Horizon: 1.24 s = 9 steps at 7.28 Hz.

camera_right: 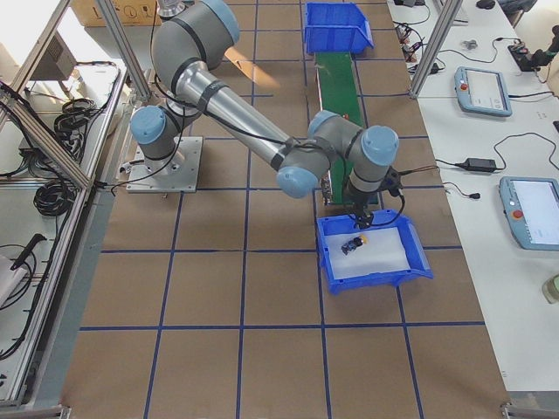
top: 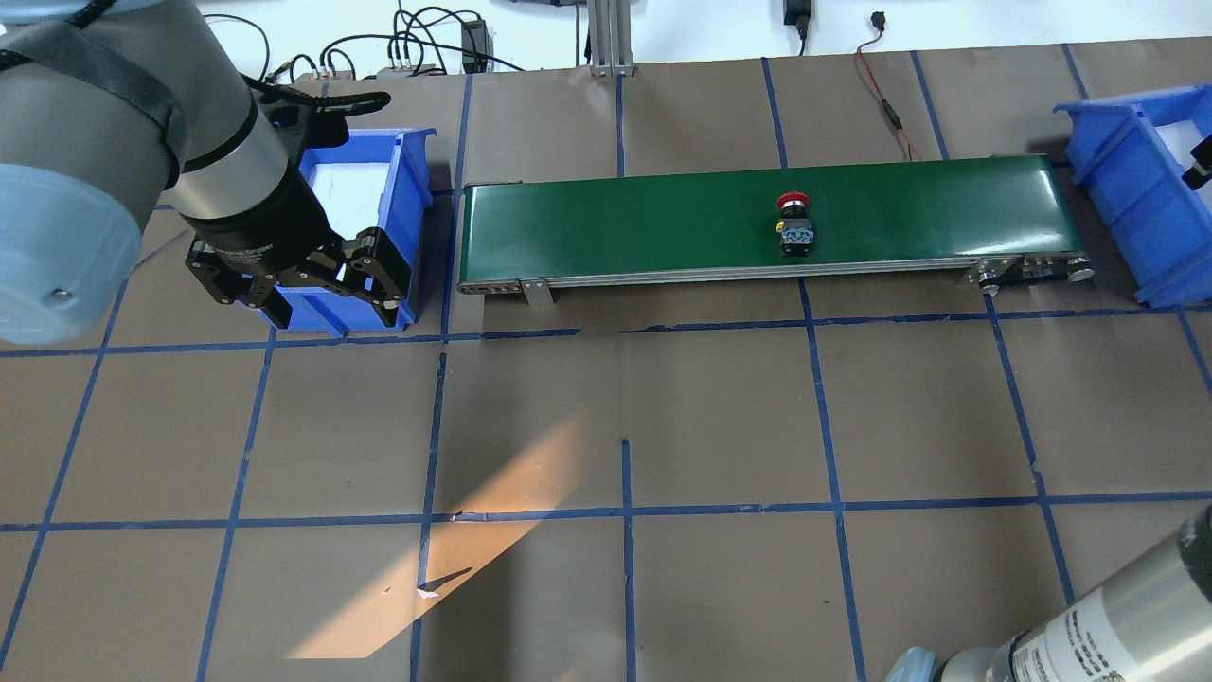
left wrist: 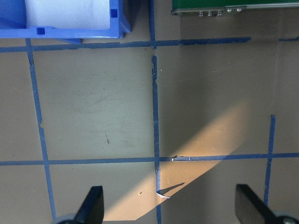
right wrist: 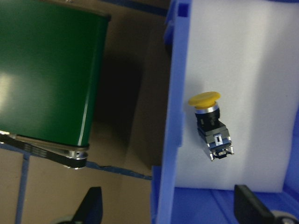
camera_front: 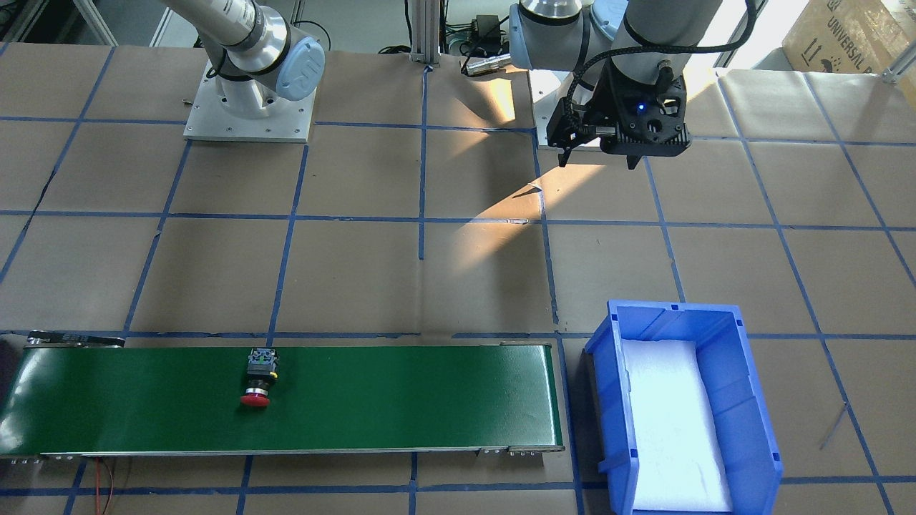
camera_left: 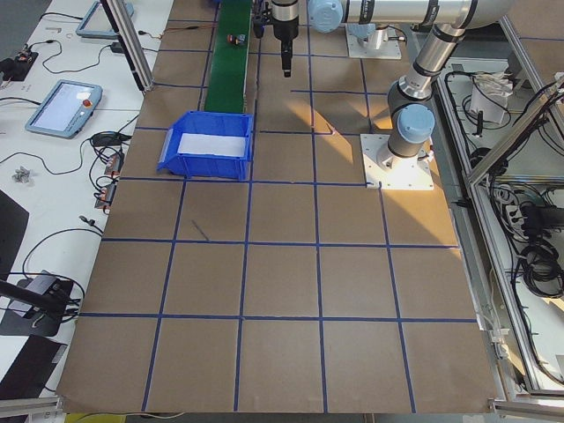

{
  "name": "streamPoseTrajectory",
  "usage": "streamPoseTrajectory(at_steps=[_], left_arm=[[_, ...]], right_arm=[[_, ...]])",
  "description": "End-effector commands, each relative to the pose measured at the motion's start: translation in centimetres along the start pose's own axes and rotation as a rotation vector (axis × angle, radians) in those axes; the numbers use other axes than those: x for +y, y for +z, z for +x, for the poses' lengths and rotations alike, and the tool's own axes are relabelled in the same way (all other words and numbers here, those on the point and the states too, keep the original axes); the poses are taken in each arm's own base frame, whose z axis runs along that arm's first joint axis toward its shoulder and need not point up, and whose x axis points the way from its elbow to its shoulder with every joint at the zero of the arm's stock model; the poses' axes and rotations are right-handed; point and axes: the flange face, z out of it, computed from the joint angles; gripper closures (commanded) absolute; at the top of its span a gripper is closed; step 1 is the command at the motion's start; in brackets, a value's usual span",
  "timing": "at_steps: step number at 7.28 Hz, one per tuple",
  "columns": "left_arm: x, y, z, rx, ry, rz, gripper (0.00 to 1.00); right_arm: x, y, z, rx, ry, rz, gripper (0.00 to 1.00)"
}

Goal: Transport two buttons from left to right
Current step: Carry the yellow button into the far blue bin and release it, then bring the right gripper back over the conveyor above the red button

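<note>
Yellow button [right wrist: 211, 123] lies on foam [right wrist: 261, 56] in the bin [right wrist: 170, 93], just ahead of the right end effector [right wrist: 170, 205], spread wide, empty; red button [camera_front: 259, 380] lies on the belt [camera_front: 401, 400], well apart. Light, rigid, slick-capped: likely best gripped across the squared block.

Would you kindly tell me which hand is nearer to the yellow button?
The right hand. It hangs open above the bin where the yellow button lies; the left hand is far off, beyond the conveyor's other end, over bare table.
</note>
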Motion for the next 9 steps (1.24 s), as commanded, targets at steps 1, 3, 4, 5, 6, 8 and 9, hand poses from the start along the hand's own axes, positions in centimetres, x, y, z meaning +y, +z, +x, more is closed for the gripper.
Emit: streamPoseTrajectory(at_steps=[1,3,4,5,6,8,9], left_arm=[[0.0,0.0,0.0,0.000,0.000,0.000,0.00],[0.0,-0.1,0.0,0.000,0.000,0.001,0.00],[0.0,-0.1,0.0,0.000,0.000,0.001,0.00],[0.0,-0.1,0.0,0.000,0.000,0.001,0.00],[0.0,-0.1,0.0,0.000,0.000,0.001,0.00],[0.0,-0.1,0.0,0.000,0.000,0.001,0.00],[0.0,-0.1,0.0,0.000,0.000,0.001,0.00]], right_arm=[[0.3,-2.4,-8.8,0.013,0.096,0.005,0.00],[-6.0,-1.2,-19.4,0.021,0.199,0.032,0.00],[-8.2,0.2,-23.1,0.015,0.214,0.025,0.00],[-9.6,0.4,-24.7,0.015,0.199,0.056,0.00],[-10.1,0.9,-25.0,0.012,0.200,0.048,0.00],[-10.6,0.7,-26.1,0.019,0.202,0.042,0.00],[-10.5,1.2,-26.1,0.016,0.203,0.034,0.00]])
